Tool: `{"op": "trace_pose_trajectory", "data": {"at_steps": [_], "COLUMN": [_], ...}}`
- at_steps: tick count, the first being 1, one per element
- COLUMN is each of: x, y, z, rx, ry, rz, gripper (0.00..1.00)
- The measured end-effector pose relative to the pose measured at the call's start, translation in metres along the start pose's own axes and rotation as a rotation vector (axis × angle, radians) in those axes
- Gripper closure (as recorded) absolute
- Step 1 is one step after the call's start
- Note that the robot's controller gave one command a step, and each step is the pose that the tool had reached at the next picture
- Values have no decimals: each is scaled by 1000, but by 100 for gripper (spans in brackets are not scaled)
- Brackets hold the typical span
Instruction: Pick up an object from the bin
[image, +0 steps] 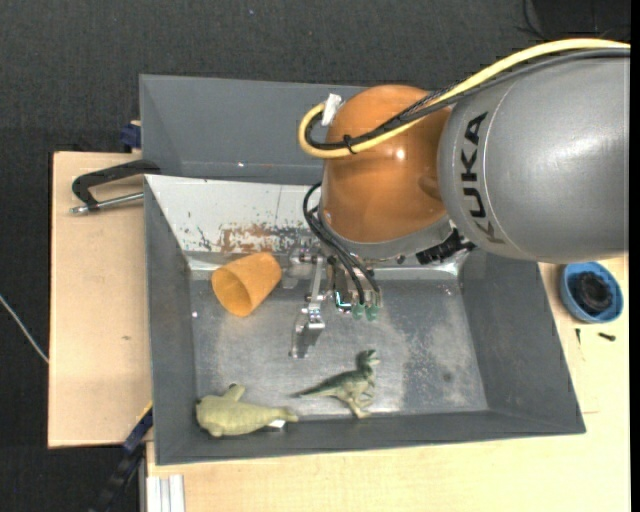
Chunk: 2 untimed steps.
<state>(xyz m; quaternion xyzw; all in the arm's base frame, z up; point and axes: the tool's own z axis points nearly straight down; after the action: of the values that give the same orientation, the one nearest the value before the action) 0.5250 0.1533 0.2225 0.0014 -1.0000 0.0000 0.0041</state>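
My gripper (312, 318) hangs below the orange wrist cover over the middle of the bin floor, near the back wall. An orange cup (246, 283) lies on its side just to the gripper's left, its mouth facing the lower left. A small green dinosaur (348, 383) stands on the floor a little below and to the right of the gripper. A pale yellow-green toy animal (238, 414) lies along the bin's front wall at the lower left. The gripper touches none of them.
The arm and its orange cover with a yellow cable hide the back right part of the bin. Bare floor stretches right of the dinosaur and between the cup and the pale animal.
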Motion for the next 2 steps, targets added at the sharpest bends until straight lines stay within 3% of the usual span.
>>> {"op": "trace_pose_trajectory", "data": {"at_steps": [1,2], "x": [20,20], "y": [-59,-86], "z": [69,153], "rx": [2,-1], "ry": [-3,-10], "rz": [-453,-417], "gripper": [0,0]}}
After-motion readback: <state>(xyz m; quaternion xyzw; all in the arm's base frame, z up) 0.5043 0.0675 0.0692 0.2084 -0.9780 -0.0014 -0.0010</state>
